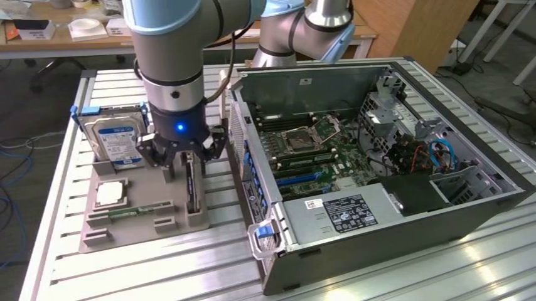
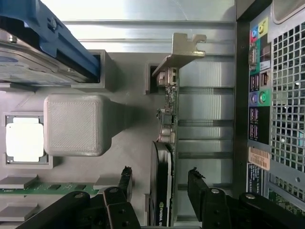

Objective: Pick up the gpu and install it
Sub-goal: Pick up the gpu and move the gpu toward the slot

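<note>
On the worktop (image 1: 209, 263), beside the open computer case (image 1: 377, 169), we see a gray holder (image 1: 147, 185) with parts in it. The gpu (image 2: 169, 133) stands at the side of the holder closest to the case. It is up on its long thin edge in a slot, not lying flat. Its long side runs along the side of the case, from far to near in the exterior view. In the wrist view we look down on its dark board, with a black part on one face. Its pale tan bracket (image 2: 183, 50) is at the end near the hard drive (image 1: 117, 141), and the bent tip of the bracket points toward the case.

Right over the gpu we see the end effector (image 1: 186, 164). It is spread wide. In the wrist view its black fingers (image 2: 125, 183) are one on each side of the card, so the card sits between them. We see a gap on each side, so they do not touch it. They are along the part of the card away from the bracket.

A flat square chip (image 1: 110, 193) and a small green memory stick (image 1: 130, 213) sit in the holder too, on the exterior view's left of the gpu.
</note>
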